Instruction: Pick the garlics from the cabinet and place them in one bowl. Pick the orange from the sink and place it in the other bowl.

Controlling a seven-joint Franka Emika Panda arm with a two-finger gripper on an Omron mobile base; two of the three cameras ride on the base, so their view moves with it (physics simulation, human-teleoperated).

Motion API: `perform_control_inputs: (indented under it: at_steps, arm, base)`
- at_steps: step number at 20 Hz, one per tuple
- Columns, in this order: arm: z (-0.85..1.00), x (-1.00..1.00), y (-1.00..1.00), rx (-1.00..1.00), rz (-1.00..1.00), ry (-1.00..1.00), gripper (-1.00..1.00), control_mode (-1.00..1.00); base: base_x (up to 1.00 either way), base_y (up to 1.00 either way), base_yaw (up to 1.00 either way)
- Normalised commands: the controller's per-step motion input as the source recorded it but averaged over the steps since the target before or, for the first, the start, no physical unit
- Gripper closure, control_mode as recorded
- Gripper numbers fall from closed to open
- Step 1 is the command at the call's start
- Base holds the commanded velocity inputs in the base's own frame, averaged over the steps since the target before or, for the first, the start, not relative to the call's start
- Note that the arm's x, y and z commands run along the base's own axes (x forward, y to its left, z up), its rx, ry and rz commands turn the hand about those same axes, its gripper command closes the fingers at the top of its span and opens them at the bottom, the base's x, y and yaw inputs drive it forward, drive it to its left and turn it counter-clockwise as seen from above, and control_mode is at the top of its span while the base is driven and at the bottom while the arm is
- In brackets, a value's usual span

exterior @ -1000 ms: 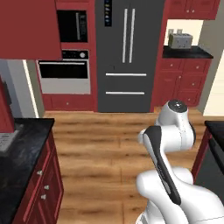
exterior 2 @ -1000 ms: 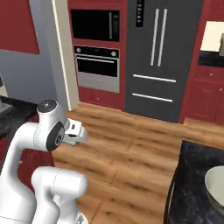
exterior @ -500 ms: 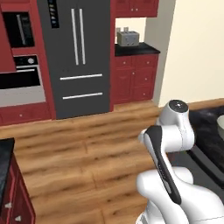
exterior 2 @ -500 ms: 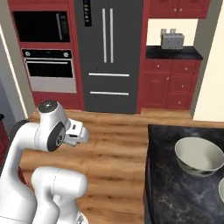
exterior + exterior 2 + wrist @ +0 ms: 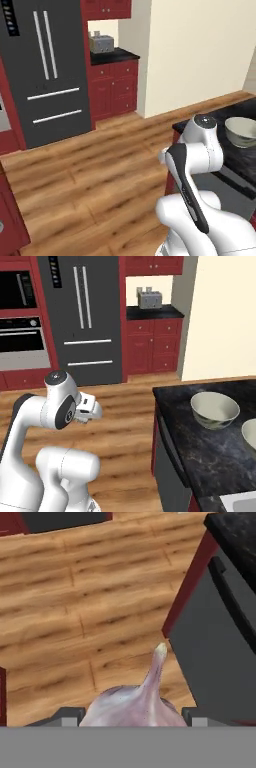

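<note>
A garlic bulb (image 5: 135,704) is sitting clamped in the gripper (image 5: 134,718), pointed tip up, above the wooden floor (image 5: 75,612). The folded arm is hanging beside the dark counter (image 5: 200,441), where a bowl (image 5: 214,410) is standing empty.

A garlic bulb (image 5: 135,704) sits clamped between the gripper's (image 5: 132,718) two fingertips, pointed tip upward. Beyond it lies wooden floor (image 5: 65,602); a dark counter unit (image 5: 220,637) stands to the right.
</note>
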Motion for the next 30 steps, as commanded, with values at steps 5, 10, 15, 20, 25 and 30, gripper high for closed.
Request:
perform_control_inputs:
  at_steps: [5, 10, 15, 20, 25, 30]
  arm:
    - [0.0, 0.0, 0.0, 0.0, 0.0, 0.0, 1.0, 1.0]
    - [0.0, 0.0, 0.0, 0.0, 0.0, 0.0, 1.0, 1.0]
    - [0.0, 0.0, 0.0, 0.0, 0.0, 0.0, 1.0, 1.0]
    - [0.0, 0.0, 0.0, 0.0, 0.0, 0.0, 1.0, 1.0]
    - [0.0, 0.0, 0.0, 0.0, 0.0, 0.0, 1.0, 1.0]
    - [0.0, 0.0, 0.0, 0.0, 0.0, 0.0, 1.0, 1.0]
  base:
    - [0.0, 0.48, -0.41]
    - [0.03, 0.33, -0.37]
    - [0.2, 0.37, -0.34]
    - [0.33, 0.31, -0.33]
    - [0.37, 0.29, -0.34]
    - [0.26, 0.3, -0.35]
